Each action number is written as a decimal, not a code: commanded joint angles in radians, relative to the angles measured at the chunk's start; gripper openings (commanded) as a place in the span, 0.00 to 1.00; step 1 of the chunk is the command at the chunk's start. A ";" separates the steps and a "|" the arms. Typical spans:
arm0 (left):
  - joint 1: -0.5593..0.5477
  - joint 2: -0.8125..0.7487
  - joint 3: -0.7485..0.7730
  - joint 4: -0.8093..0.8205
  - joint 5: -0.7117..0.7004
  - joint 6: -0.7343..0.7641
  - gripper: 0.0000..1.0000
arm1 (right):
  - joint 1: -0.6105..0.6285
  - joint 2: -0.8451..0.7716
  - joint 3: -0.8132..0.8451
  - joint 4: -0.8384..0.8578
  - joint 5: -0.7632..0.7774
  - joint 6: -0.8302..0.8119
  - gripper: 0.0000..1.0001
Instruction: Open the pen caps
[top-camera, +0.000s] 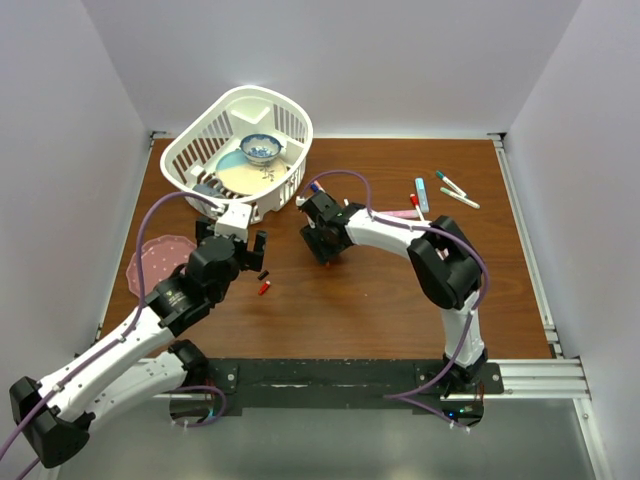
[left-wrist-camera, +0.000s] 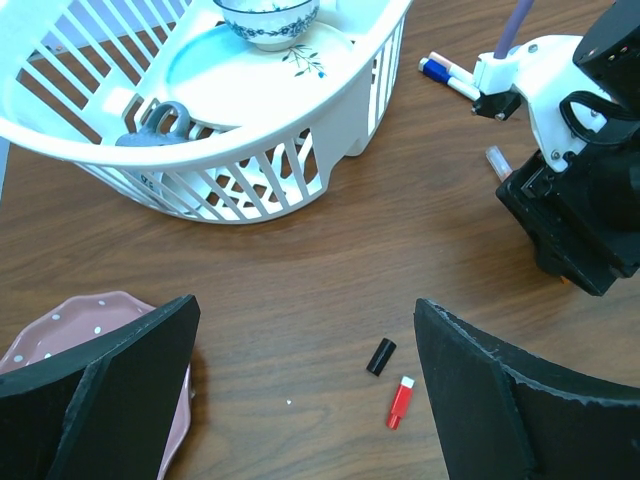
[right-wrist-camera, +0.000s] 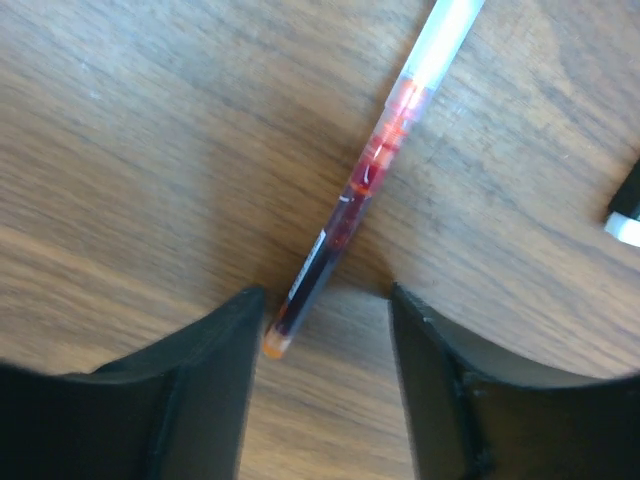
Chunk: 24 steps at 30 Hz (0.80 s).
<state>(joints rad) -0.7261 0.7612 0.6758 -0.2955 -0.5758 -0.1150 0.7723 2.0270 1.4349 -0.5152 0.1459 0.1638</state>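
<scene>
As right gripper (right-wrist-camera: 325, 305) straddles pen (right-wrist-camera: 366, 185) — parted, low

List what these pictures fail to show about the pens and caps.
- Right wrist view: the pen is blurred and cut off by the top edge, so its far end is unseen.
- Top view: the right gripper covers that pen.
- Top view: the far-right pens are too small to tell capped from uncapped.
- Left wrist view: the left finger hides most of the pink plate.
</scene>
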 joint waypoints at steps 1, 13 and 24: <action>0.010 -0.020 -0.001 0.050 0.008 0.009 0.94 | 0.001 0.012 0.004 0.009 0.066 -0.018 0.48; 0.031 -0.068 -0.010 0.065 0.083 0.006 0.94 | -0.024 -0.077 -0.133 0.043 0.087 -0.104 0.00; 0.062 -0.076 -0.149 0.405 0.502 -0.512 0.94 | -0.274 -0.390 -0.251 -0.045 -0.651 -0.403 0.00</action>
<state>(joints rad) -0.6685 0.6800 0.6361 -0.1608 -0.2779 -0.3103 0.6014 1.7966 1.2285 -0.5106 -0.0731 -0.0589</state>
